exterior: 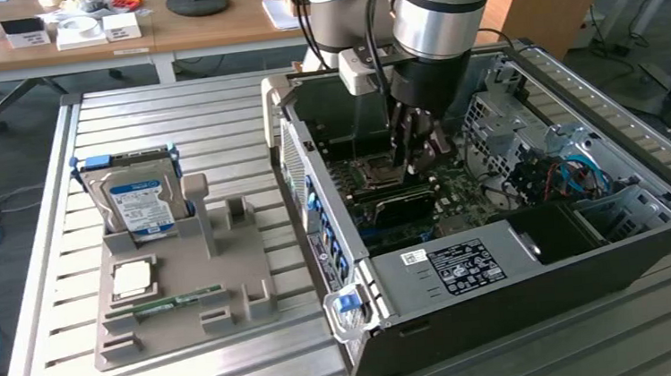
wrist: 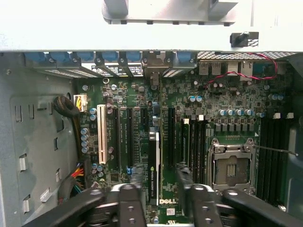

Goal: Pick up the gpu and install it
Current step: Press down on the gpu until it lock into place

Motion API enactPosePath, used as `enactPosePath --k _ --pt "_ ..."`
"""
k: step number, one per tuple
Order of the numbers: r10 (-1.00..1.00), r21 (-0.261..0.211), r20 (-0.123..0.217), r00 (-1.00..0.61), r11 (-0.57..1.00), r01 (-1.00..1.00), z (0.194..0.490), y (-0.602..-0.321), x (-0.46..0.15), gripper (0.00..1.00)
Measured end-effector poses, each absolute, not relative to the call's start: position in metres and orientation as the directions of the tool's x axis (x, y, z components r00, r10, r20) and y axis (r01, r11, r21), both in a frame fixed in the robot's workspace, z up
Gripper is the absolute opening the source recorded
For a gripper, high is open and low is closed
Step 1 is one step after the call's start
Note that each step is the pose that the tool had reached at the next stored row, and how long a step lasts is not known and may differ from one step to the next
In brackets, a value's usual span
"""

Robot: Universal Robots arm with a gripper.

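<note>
Gpu standing edge-on in motherboard slot inside case. Tool straddling it, fingers spread, not gripping. Install appears done.

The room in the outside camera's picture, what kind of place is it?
Probably a robotics lab or workshop: a robot arm reaches into an open computer case on a slatted metal bench, a hard drive stands in a holder, and cluttered desks sit behind.

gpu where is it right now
The gpu stands on edge in a slot of the motherboard inside the open computer case, directly below the end effector, beside the empty processor socket.
</note>
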State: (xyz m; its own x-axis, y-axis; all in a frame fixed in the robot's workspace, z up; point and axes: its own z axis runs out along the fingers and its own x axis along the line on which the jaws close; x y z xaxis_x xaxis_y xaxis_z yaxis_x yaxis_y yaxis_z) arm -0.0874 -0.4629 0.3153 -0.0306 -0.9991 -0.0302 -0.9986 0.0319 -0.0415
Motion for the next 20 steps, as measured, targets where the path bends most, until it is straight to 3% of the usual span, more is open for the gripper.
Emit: enactPosePath --k 3,5,8,13,15,20 --pt "-0.999 -0.041 -0.031 -0.031 0.032 -0.999 0.315 -0.463 -0.087 0.26" --pt "-0.999 -0.041 -0.031 -0.031 0.032 -0.999 0.315 -0.463 -0.087 0.26" --pt "-0.999 -0.042 -0.031 -0.031 0.032 -0.999 0.315 -0.463 -0.087 0.11" --pt "-0.999 -0.041 -0.032 -0.031 0.032 -0.999 0.315 -0.463 -0.087 0.11" --pt "-0.999 0.008 -0.034 -0.036 0.035 -0.999 0.312 -0.463 -0.083 0.11" --pt "-0.999 0.008 -0.035 -0.036 0.036 -0.999 0.304 -0.462 -0.082 0.11"
